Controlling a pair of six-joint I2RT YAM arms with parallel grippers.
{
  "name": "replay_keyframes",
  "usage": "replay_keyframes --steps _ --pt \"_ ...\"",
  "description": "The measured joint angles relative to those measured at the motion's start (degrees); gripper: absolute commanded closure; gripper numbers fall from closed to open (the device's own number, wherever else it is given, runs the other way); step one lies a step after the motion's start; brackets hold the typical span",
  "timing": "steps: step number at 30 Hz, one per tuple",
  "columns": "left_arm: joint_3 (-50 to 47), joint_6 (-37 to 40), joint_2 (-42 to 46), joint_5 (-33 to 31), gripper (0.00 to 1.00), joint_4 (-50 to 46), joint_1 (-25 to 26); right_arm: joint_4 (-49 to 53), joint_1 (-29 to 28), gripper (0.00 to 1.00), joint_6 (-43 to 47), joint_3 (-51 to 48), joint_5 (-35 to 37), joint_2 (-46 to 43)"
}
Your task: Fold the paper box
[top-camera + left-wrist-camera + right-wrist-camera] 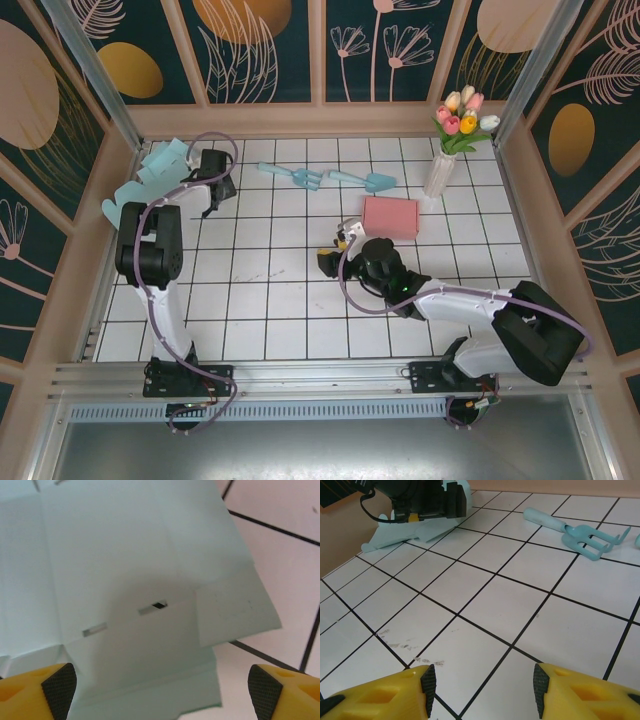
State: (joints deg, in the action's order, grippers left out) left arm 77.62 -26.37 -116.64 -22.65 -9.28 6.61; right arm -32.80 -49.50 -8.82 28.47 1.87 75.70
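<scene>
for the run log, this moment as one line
left claw: open over blue box | right claw: open, empty | box: unfolded

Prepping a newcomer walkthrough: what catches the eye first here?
The flat pale-blue paper box lies in the far-left corner, the open left gripper hovering over it. A closed pink box sits mid-table, right of centre, and bright tulips in a vase stand at the far-right corner.

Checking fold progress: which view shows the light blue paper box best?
Left wrist: paper box close up, creases and slots clear. Top external shows it small, partly under the left arm; right wrist, distant.
</scene>
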Motion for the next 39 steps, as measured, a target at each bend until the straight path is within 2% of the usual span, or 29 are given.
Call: replay_keyframes --steps 2,5,11,15,19,23,28,31,35,36,38,39 --pt "0.0 0.4 -0.3 1.1 0.11 -0.1 0.0 0.0 0.0 0.44 0.0 0.0 0.0 0.0" --pt "0.5 0.9 -1.2 1.4 0.19 -1.5 0.0 0.0 -0.1 0.44 0.0 0.0 0.0 0.0" --pt "3.6 2.1 -4.6 1.3 0.51 -4.9 0.3 0.0 -0.2 0.44 0.0 0.0 -0.2 0.0" --pt "4.3 3.0 -4.7 1.0 0.63 -5.5 2.1 0.0 -0.2 0.43 0.0 0.0 -0.3 0.0" --pt "6.1 4.0 -5.3 -0.3 0.86 -6.0 4.1 0.0 -0.2 0.43 -0.1 0.0 0.0 0.0" --pt "6.9 3.9 -5.4 -0.7 1.00 -6.0 6.9 0.5 -0.2 0.43 -0.6 0.0 1.3 -0.6" --pt "3.5 -0.2 -3.6 3.9 1.00 -4.0 10.8 1.4 -0.2 0.43 -2.2 -0.8 4.1 -5.6" --pt "-3.0 -4.9 1.6 7.8 1.00 -0.2 14.0 2.4 -0.2 0.43 -4.1 -2.6 6.8 -11.2" --pt "-11.3 -13.0 11.1 12.4 0.99 6.0 21.5 5.0 -0.2 0.42 -7.6 -6.4 11.5 -21.2" --pt "-12.3 -14.6 12.8 12.7 0.96 7.1 23.6 6.0 -0.1 0.41 -8.4 -7.3 12.5 -23.6" --pt "-13.7 -17.9 15.5 13.2 0.80 9.9 29.3 8.3 0.1 0.38 -10.4 -9.5 14.9 -29.7" --pt "-13.8 -18.9 16.0 13.3 0.77 10.9 31.7 9.6 0.3 0.36 -11.2 -10.4 15.8 -32.5"
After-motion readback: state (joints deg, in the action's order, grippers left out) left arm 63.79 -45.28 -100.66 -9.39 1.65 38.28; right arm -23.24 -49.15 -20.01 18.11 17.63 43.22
